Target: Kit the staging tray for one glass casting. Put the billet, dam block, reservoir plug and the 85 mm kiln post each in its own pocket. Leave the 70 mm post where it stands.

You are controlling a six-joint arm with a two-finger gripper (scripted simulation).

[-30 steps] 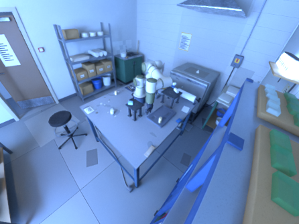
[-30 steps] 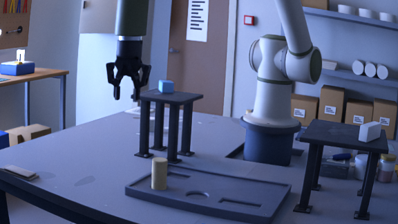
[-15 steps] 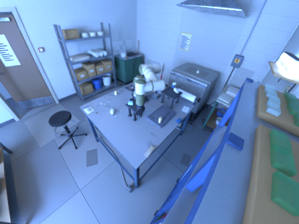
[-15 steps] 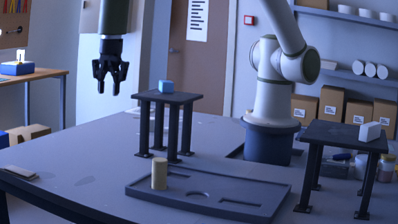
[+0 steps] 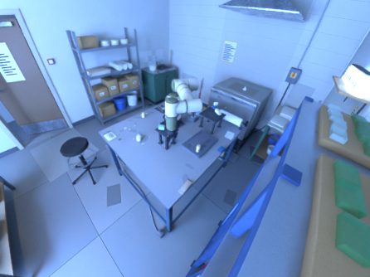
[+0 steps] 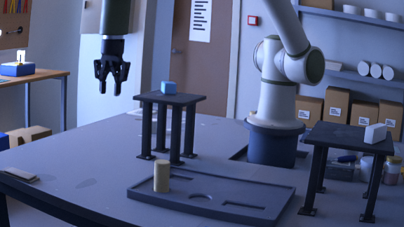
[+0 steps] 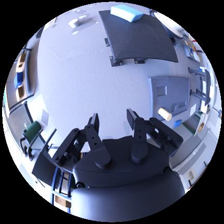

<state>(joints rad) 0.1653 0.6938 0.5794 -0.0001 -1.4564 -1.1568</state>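
Observation:
In the middle of the table lies the dark staging tray. A tan cylindrical post stands upright in a pocket at one end of it. The round pocket and the slot pocket beside it hold nothing. A small blue block sits on a black stand behind the tray. A white block rests on a second black stand at the right. My gripper hangs open in the air, left of the blue block's stand, and holds nothing.
The arm's base rises behind the tray. A small white cylinder stands on the far part of the table. A flat pad lies near the table's left edge. Jars stand behind the right stand.

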